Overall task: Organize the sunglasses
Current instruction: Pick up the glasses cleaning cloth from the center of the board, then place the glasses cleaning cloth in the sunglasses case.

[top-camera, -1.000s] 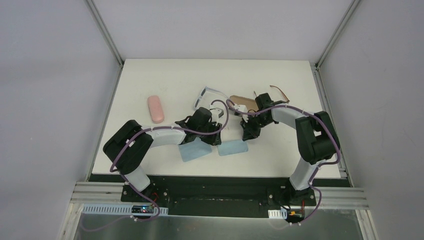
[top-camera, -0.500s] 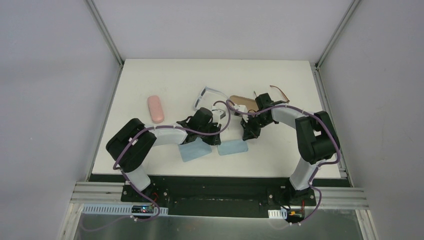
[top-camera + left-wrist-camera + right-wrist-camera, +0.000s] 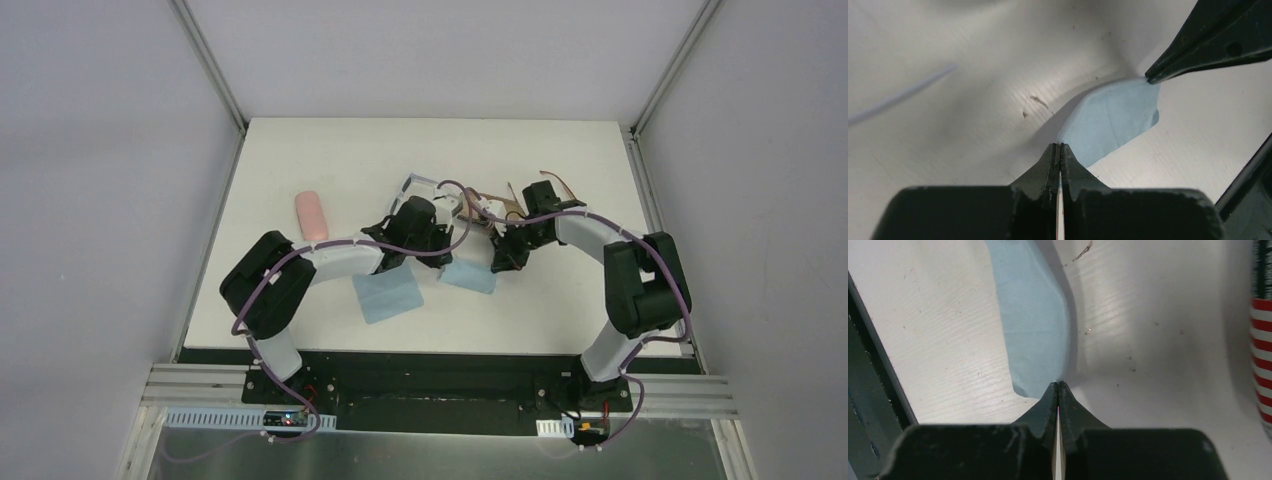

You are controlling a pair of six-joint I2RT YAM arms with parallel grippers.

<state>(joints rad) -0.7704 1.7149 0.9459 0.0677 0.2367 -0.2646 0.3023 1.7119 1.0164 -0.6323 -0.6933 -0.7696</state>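
The pale whitish sunglasses [image 3: 418, 183] lie at mid-table, partly hidden behind my left wrist. The thin brown sunglasses [image 3: 562, 184] lie further right, behind my right arm. My left gripper [image 3: 446, 259] [image 3: 1060, 146] is shut on one corner of a light blue cloth [image 3: 468, 277] [image 3: 1113, 120]. My right gripper [image 3: 499, 265] [image 3: 1058, 383] is shut on the opposite corner of that cloth [image 3: 1033, 325]. The cloth hangs between the two grippers, casting a shadow on the table. In the left wrist view the right gripper's fingers [image 3: 1208, 45] pinch the far corner.
A second light blue cloth [image 3: 388, 295] lies flat near the front edge, below my left forearm. A pink case [image 3: 312, 215] rests at the left. A red-and-white striped case [image 3: 1262, 355] shows at the right edge of the right wrist view. A brown flat piece [image 3: 488, 203] sits between the two pairs.
Both grippers have closed on the right-hand cloth's corners and carried it away from the front edge toward mid-table. The left arm has uncovered the other cloth.
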